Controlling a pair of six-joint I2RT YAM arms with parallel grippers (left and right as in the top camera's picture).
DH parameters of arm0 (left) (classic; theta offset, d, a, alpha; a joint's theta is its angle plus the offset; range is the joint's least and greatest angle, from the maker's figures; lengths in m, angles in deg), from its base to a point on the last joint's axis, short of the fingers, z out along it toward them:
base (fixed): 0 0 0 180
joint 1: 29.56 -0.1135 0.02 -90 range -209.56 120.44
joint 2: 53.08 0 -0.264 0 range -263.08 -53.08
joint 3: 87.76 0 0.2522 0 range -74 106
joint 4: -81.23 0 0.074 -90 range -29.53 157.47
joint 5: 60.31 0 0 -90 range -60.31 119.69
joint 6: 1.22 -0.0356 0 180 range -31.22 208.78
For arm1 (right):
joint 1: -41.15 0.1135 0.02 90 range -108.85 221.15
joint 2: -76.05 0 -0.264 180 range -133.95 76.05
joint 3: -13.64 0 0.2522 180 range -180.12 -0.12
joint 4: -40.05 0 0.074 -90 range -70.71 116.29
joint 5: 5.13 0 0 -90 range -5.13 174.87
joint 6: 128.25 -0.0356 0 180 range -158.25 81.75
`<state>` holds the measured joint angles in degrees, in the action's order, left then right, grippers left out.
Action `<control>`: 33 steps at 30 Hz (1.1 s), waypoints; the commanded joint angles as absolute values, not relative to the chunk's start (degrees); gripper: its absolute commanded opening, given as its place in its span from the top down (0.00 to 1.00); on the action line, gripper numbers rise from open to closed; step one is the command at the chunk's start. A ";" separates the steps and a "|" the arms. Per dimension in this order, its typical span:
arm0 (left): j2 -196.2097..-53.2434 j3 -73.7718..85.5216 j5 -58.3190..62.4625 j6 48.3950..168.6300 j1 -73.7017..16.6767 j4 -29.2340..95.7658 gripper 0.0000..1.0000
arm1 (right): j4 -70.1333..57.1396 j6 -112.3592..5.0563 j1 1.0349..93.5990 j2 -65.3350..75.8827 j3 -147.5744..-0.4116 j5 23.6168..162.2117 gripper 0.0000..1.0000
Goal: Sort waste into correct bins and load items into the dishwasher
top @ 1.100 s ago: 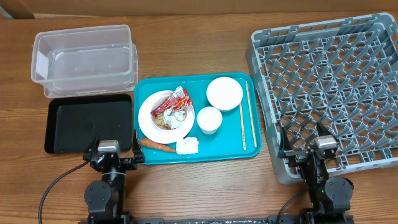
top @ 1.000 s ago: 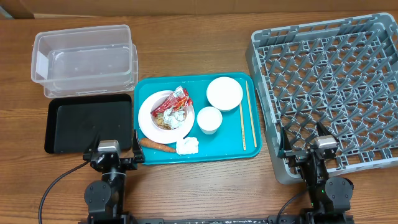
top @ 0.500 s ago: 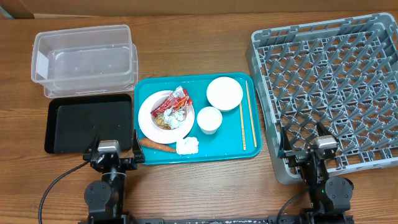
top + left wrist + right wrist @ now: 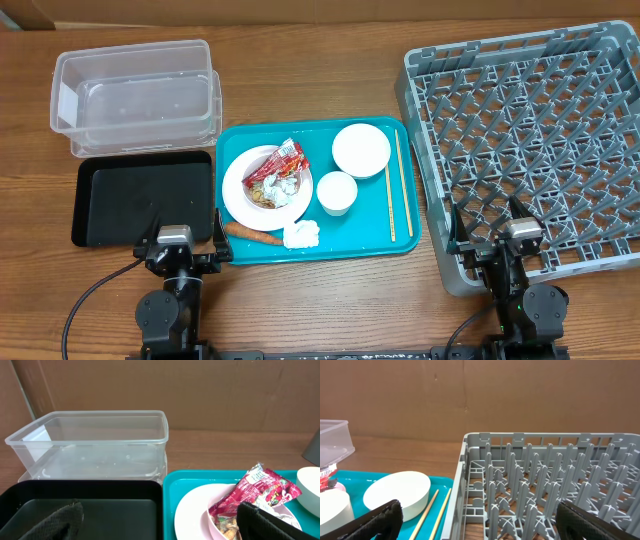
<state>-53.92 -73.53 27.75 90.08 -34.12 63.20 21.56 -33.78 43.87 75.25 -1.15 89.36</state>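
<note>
Both stood wide open and empty at the near edge of the worktop (image 4: 320,80): the left pincer (image 4: 186,240) by the black tray (image 4: 140,205), the right pincer (image 4: 488,238) at the grey rack's (image 4: 530,130) near corner. On the teal tray (image 4: 370,240) lay the plate (image 4: 238,195) with wrappers (image 4: 285,165) and scraps (image 4: 262,192), plus bowl (image 4: 361,150), cup (image 4: 336,192), chopsticks (image 4: 400,185), carrot (image 4: 255,236) and tissue (image 4: 301,235). The clear tub (image 4: 135,95) sat behind the black tray.
</note>
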 commanded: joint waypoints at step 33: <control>-61.22 -60.44 27.32 94.29 -34.47 53.45 0.00 | 12.09 -40.91 44.14 75.86 -9.37 81.08 0.00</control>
